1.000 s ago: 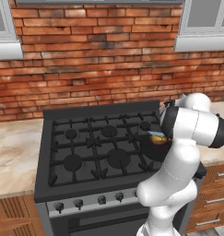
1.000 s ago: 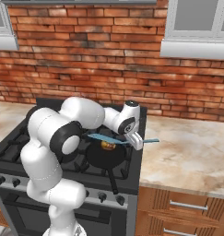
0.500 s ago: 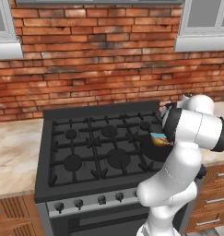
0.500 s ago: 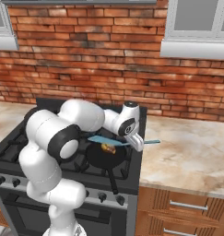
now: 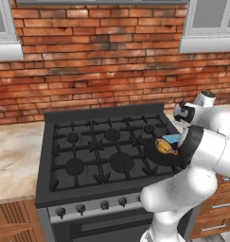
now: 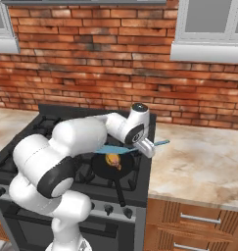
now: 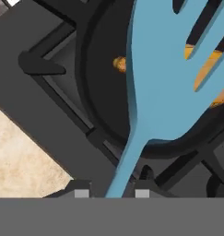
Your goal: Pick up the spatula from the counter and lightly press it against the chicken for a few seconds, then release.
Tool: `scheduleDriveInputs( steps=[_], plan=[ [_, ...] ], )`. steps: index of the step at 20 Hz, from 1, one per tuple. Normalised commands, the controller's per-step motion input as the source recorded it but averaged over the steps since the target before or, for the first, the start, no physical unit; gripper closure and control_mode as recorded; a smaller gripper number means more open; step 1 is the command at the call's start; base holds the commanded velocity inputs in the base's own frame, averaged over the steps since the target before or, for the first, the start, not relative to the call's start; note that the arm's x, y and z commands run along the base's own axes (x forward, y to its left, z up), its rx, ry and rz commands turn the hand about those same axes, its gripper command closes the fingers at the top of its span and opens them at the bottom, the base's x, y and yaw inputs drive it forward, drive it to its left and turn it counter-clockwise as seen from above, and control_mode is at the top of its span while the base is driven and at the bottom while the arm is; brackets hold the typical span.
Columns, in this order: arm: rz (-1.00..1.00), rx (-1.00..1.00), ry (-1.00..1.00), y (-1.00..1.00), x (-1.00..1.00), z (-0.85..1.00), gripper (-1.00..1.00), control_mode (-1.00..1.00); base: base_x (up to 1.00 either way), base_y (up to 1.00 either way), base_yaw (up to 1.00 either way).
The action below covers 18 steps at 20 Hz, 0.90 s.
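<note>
Two dark finger tips at the bottom middle of the hand view are closed on the thin handle of the light-blue slotted plastic spatula [image 7: 150, 92], so the jaws are gripping it. Its blade fans out to the upper right, over the round black frying pan [image 7: 99, 97]. The orange-brown piece of chicken [image 7: 210, 69] shows through the slots. I cannot tell whether blade and meat are touching.

To do this step well, the blade should go down slowly and flat onto the chicken. The push should be only slight, since a hard one could slide the pan on the black gas stove [image 7: 39, 62]. The beige stone desk [image 7: 21, 152] lies at lower left.

In the right base view the spatula [image 6: 110, 149] lies nearly level just above the chicken [image 6: 112, 161] at frame centre. The white arm [image 6: 76, 142] rises from lower left, folds at the elbow and reaches right across the stove.
</note>
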Motion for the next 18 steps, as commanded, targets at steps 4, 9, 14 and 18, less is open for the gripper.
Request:
scheduleDriveInputs(
  steps=[4, 9, 14, 18],
  plan=[
    [0.20, 0.03, -0.14, 0.00, -0.32, 1.00, 1.00, -1.00, 0.00, 0.00, 0.00],
    [0.17, 0.00, -0.15, 0.00, -0.56, 0.84, 1.00, -1.00, 0.00, 0.00, 0.00],
    [0.11, 0.00, -0.24, 0.14, -0.87, 0.61, 1.00, -1.00, 0.00, 0.00, 0.00],
    [0.05, 0.00, -0.25, 0.32, -0.85, 0.55, 1.00, -1.00, 0.00, 0.00, 0.00]
  ],
)
